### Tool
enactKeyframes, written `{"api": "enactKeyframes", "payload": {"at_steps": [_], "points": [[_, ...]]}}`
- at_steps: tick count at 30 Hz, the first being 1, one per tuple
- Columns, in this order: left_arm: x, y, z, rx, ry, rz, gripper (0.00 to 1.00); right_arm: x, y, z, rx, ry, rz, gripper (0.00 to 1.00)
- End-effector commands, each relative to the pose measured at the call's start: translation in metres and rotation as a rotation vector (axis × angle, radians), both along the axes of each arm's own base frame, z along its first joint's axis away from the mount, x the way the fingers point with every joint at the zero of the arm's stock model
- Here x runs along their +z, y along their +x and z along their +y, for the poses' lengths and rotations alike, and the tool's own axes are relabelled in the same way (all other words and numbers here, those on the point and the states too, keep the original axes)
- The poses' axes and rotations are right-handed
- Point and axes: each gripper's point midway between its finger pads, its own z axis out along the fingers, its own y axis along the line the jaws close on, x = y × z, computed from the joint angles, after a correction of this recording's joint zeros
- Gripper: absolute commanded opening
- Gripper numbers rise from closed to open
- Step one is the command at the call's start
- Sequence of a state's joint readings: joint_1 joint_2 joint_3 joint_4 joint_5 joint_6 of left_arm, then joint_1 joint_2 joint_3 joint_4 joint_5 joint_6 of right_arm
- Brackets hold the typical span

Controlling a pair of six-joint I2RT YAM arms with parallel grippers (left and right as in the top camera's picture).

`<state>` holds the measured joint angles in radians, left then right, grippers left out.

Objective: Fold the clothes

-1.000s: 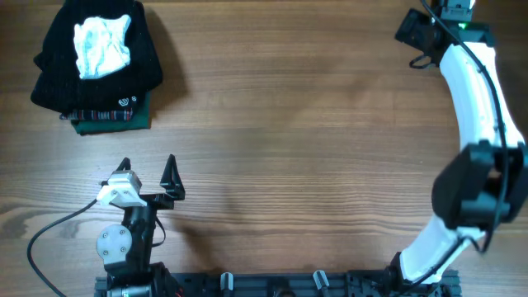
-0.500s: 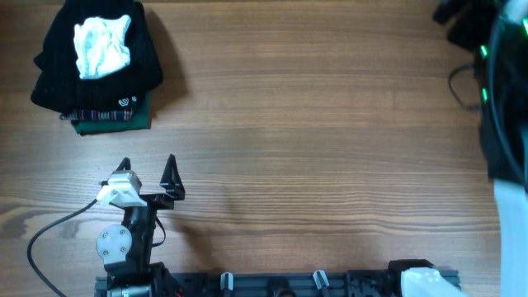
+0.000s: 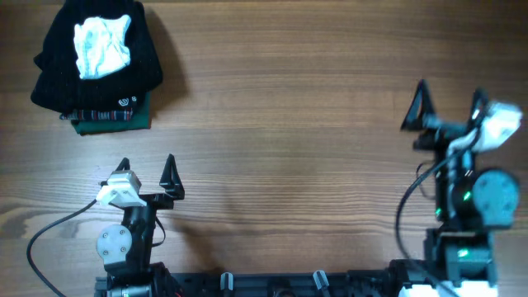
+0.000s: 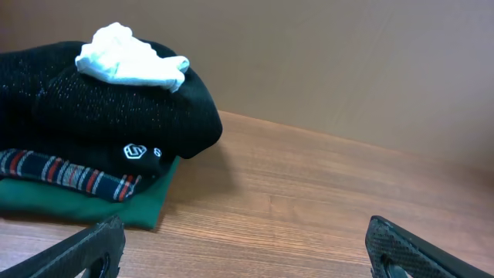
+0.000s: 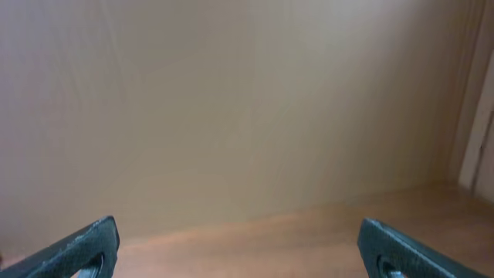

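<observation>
- Far left, back of the wooden table (image 3: 289, 148): small pale blue-white garment (image 3: 102, 47), crumpled on top of a black knit garment (image 3: 95, 78), over a dark green garment with plaid trim (image 3: 111, 122).
- Front left: left gripper (image 3: 147, 159), jaws wide apart, holding nothing, well apart from the stack.
- Right: right gripper (image 3: 450, 89), jaws wide apart, holding nothing.
- Behind the table: plain tan wall (image 5: 231, 100).

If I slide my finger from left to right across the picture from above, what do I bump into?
Small pale garment on top of the dark clothes → left end effector, open → right end effector, open.
</observation>
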<state>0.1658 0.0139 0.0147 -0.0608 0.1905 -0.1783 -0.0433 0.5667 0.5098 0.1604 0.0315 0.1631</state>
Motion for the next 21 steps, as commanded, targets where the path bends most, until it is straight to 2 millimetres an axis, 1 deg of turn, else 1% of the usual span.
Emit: {"api": "enactKeyframes", "payload": {"at_steps": [1,3,6,8,11,16,18,21], "points": [[-0.002,0.0,0.004,0.019,-0.009,-0.002,1.0,-0.042,-0.018,0.004,0.038,0.006,-0.016,1.0],[-0.002,0.0,0.004,0.019,-0.009,-0.002,1.0,-0.061,-0.024,0.004,0.039,0.019,-0.021,1.0],[-0.002,0.0,0.004,0.019,-0.009,-0.002,1.0,-0.079,-0.032,0.005,0.038,0.015,-0.037,1.0],[-0.002,0.0,0.004,0.019,-0.009,-0.002,1.0,-0.086,-0.037,0.004,0.033,0.011,-0.055,1.0],[-0.002,0.0,0.004,0.019,-0.009,-0.002,1.0,-0.093,-0.042,0.004,0.032,0.009,-0.077,1.0],[-0.002,0.0,0.004,0.019,-0.009,-0.002,1.0,-0.106,-0.045,0.005,0.033,0.009,-0.083,1.0],[-0.002,0.0,0.004,0.019,-0.009,-0.002,1.0,-0.121,-0.044,0.006,0.042,0.017,-0.023,1.0],[-0.002,0.0,0.004,0.019,-0.009,-0.002,1.0,-0.131,-0.044,0.006,0.044,0.021,0.017,1.0]]}}
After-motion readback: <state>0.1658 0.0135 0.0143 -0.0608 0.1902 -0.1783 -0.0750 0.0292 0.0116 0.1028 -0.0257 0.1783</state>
